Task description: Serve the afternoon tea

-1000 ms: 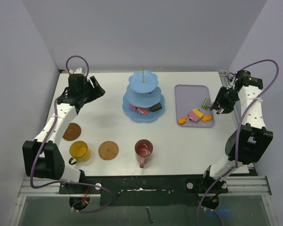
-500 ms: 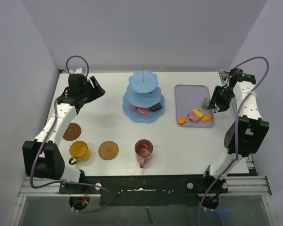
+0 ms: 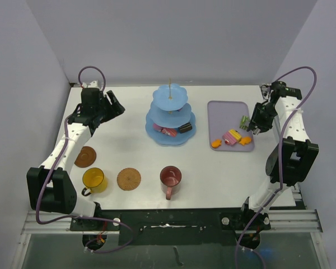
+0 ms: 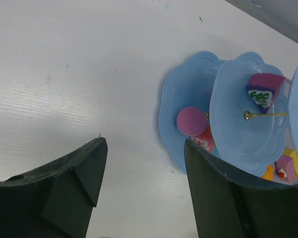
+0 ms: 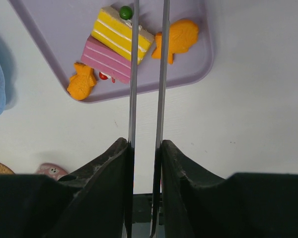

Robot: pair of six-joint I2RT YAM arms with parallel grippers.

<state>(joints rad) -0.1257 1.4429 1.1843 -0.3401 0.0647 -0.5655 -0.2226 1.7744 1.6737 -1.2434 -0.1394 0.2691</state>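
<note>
The light-blue three-tier stand stands at the table's middle back with toy cakes on its lower tier; in the left wrist view it holds a pink ball and a purple cake. My left gripper is open and empty, left of the stand. My right gripper is shut on thin metal tongs, whose tips reach past the yellow cake to the green thing on the lilac tray. The yellow mug, dark-red mug and two coasters sit near the front.
Two orange fish cookies lie on the lilac tray beside the cakes. Purple walls close in the table at the back and both sides. The arm bases stand at the near edge.
My right gripper has moved a little left, toward the tray's right edge, with the tongs in it. The left arm has not moved.
</note>
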